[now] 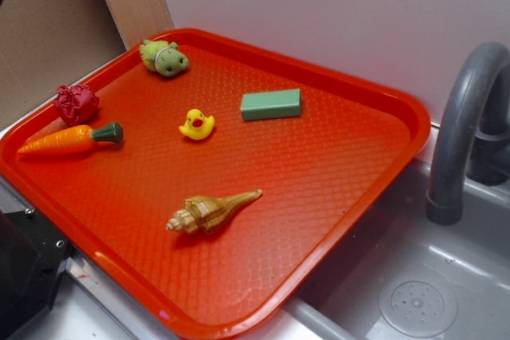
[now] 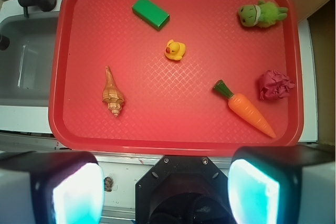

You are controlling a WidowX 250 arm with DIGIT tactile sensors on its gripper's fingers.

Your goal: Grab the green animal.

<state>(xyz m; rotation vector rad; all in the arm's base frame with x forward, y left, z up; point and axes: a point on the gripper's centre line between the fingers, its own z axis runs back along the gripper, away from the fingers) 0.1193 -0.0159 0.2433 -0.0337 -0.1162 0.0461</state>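
Note:
The green animal (image 1: 164,57) is a small lumpy olive-green soft toy lying at the far left corner of the red tray (image 1: 319,165). In the wrist view the green animal (image 2: 261,14) lies at the tray's (image 2: 173,114) top right corner. My gripper (image 2: 165,190) hovers high above the near edge of the tray, far from the toy. Its two fingers (image 2: 76,195) stand wide apart and open, with nothing between them. The exterior view does not show the gripper's fingers.
On the tray lie a yellow rubber duck (image 2: 175,50), a flat green block (image 2: 150,12), a carrot (image 2: 245,108), a crumpled red thing (image 2: 274,85) and a brown shell (image 2: 112,94). A grey sink (image 1: 414,276) with a faucet (image 1: 462,117) borders the tray.

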